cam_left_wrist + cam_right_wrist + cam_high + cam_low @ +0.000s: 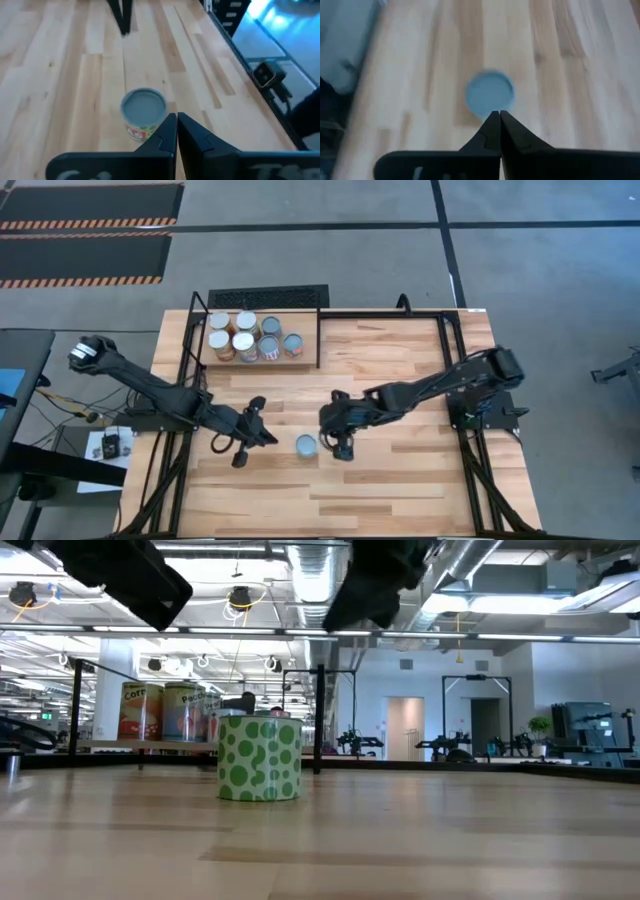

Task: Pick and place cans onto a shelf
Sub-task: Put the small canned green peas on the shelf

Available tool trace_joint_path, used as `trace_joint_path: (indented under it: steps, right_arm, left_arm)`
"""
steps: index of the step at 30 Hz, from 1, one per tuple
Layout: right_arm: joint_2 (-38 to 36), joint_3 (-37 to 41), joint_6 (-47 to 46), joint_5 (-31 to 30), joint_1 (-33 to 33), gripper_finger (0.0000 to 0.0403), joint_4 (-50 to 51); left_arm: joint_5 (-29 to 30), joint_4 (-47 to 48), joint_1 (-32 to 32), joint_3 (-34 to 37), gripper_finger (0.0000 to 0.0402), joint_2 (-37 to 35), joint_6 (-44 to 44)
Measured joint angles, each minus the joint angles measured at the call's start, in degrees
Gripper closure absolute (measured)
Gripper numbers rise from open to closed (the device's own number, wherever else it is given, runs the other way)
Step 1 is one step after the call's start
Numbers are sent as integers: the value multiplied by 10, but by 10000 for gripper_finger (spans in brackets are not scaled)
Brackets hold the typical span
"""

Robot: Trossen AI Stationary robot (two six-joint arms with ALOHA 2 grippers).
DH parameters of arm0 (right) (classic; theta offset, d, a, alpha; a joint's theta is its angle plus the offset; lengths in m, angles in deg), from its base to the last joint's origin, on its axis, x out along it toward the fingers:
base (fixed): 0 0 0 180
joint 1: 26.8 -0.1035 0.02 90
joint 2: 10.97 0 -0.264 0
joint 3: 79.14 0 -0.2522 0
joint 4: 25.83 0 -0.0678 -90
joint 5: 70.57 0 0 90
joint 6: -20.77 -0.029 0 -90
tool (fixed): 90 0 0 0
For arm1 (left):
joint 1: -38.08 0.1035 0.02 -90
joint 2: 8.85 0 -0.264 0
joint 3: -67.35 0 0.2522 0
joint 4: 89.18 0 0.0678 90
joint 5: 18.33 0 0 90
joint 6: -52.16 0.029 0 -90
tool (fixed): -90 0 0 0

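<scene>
A: Where's my right gripper [331,442]?

B: Over the counter [400,480], raised off it. The green-dotted can [306,445] stands upright just beside it, toward the left arm, and isn't touched. From the right wrist view, that can [489,93] sits just ahead of the fingertips [492,122], which are pressed together with nothing between them.

A: And my left gripper [262,436]?

B: Also up off the counter, on the other side of the same can, so the can is between the 2 grippers. In the left wrist view its fingers [167,132] are closed to a thin slit, holding nothing, with the can [143,112] just ahead and slightly to one side.

A: I see the can in the low view too.

B: Yes, the can [259,758] stands alone on the wood, white with green dots, and both arms hang as dark shapes above it, clear of its top.

A: The rest of the cans?

B: 7 cans [245,335] are grouped on the shelf [305,358], well apart from both grippers, at the far edge of the counter and nearer my left arm. I count 3 in the back row and 4 in front, all upright, packed close; whether they touch I cannot tell. Some show orange labels.
</scene>
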Motion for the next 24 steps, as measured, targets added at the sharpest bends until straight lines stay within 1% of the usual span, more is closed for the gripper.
trace_joint_path:
  steps: [2,3,6,10,17,21,24]
  right_arm:
    - [-29,46,-28,0,-1,395,-56]
    - [-46,68,-41,-2,0,397,-67]
    - [-85,118,-65,-16,6,393,-90]
    - [-133,159,-72,-30,16,387,-86]
    - [-218,218,-29,-27,31,396,-79]
    - [-261,236,-10,-25,41,391,-61]
    - [-292,248,3,-25,45,387,-61]
  left_arm:
    - [-8,-18,-4,0,401,20,1]
    - [-11,-28,-6,-1,401,32,1]
    - [-14,-23,-9,-16,401,70,6]
    - [-3,-30,-10,-58,391,122,30]
    - [0,-23,-6,-114,345,221,29]
    - [2,-11,-3,-141,320,266,29]
    - [3,-10,-2,-163,310,299,29]
